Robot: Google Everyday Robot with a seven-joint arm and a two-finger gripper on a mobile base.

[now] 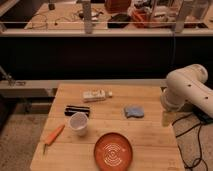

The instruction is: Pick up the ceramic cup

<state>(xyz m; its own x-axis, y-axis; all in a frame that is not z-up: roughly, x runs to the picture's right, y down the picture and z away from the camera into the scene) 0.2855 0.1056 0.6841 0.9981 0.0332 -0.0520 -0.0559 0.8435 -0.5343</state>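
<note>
The ceramic cup [78, 123] is small, white and handleless, and stands upright on the wooden table [150, 140], left of the middle. An orange-red bowl with white swirl marks [114, 151] sits just in front and to the right of it. My white arm [187, 90] comes in at the table's right edge. The gripper [168, 119] hangs well above the table by that edge, far to the right of the cup and apart from it.
A black flat object [77, 109] lies just behind the cup. A white bottle [96, 95] lies on its side further back. A blue cloth [133, 111] is right of the middle, and an orange carrot-like tool [54, 136] lies at the left front. A railing and cluttered benches are behind.
</note>
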